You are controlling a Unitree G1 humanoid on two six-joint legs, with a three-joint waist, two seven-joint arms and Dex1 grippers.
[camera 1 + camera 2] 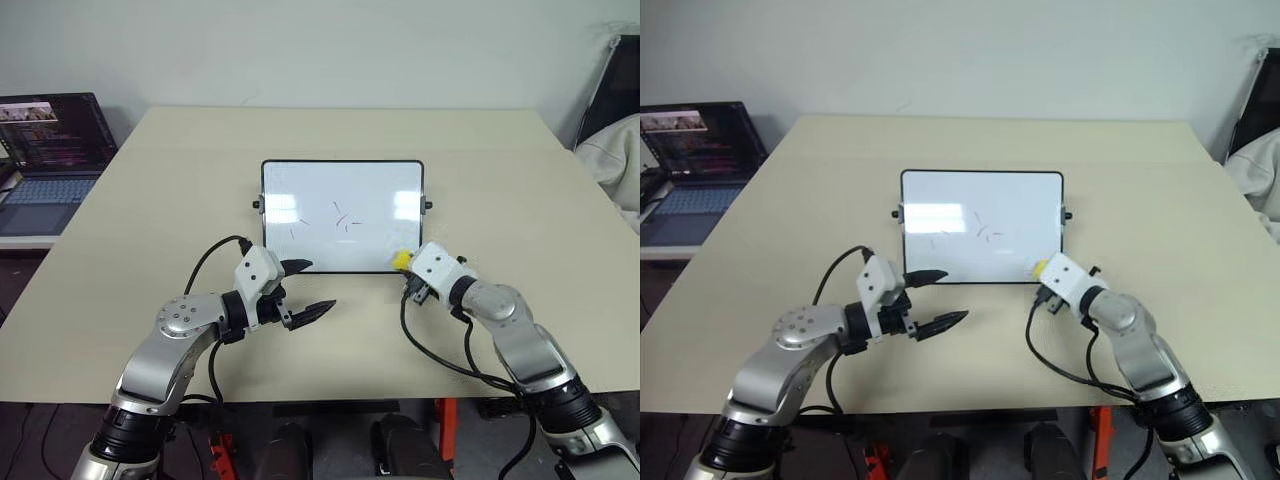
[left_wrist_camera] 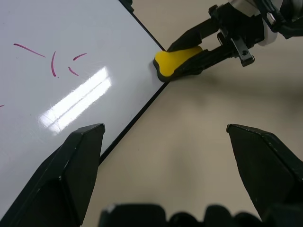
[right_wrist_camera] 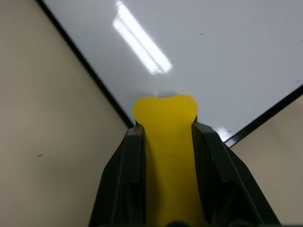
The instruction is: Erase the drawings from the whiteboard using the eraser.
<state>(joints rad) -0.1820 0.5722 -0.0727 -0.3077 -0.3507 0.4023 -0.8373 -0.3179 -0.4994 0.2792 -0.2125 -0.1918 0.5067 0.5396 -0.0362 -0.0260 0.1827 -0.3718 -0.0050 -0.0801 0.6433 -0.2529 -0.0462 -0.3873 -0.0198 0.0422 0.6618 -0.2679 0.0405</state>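
**Eraser gripped, poised at the board's near right corner**

Eraser (image 3: pixel 165 142) sits clamped between my right gripper's (image 2: pixel 189 54) fingers, its yellow tip resting over the near right corner of the whiteboard (image 1: pixel 342 190) — right at the black frame. The drawings (image 1: pixel 345 218) are a few thin strokes near the middle of the board, well apart from the eraser, and untouched. I judge the wiping step has not yet begun in earnest: next I need to carry the eraser inward across the glossy surface to those marks, dark side down, pressing flat. My left gripper (image 1: pixel 305 290) hangs with its fingers spread and empty by the board's near left edge. Whether the eraser truly touches the board I cannot tell — its underside is hidden.
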